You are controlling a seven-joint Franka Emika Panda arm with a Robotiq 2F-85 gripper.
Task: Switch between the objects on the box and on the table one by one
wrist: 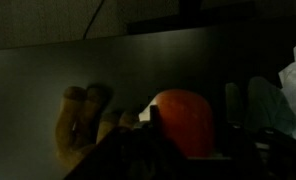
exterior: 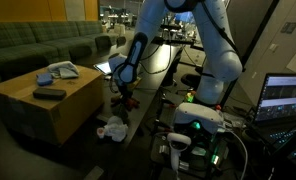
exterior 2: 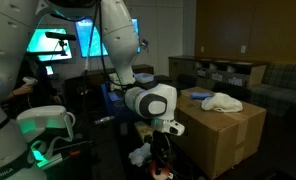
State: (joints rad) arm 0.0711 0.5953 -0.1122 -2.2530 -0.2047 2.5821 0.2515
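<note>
While the white arm (exterior: pixel 213 50) reaches down beside the cardboard box (exterior: pixel 48 105), its gripper (exterior: pixel 126 97) hangs low over the smooth black top of the bench (exterior: pixel 158 85), close to the box's near corner. Both exterior views leave the jaws too small and too dark to read. In the wrist view the gripper is only a black mass along the lower edge, so I cannot tell how far it is open or whether it has hold of anything. That view shows a red piece (wrist: pixel 183 120), round and glossy, sitting on the bench right at the gripper's tip. A lumpy brownish piece (wrist: pixel 83 125) with a dull yellow tint lies a little to one side of it. A fold of white rag (wrist: pixel 293 80) shows at the frame's edge. In an exterior view the same rag (exterior: pixel 113 128) lies crumpled and soft on the bench just below the gripper. The box is tan, cube-like and flat-topped, with plain matte sides. On its top rest a crumpled white cloth (exterior 2: pixel 221 101), a flat blue piece (exterior 2: pixel 196 94) and, seen in an exterior view, a flat black bar (exterior: pixel 50 93) near the front edge. A green sofa (exterior: pixel 33 45) with ribbed cushions stands behind the box, and an open laptop (exterior: pixel 286 97) glows at the far side.
</note>
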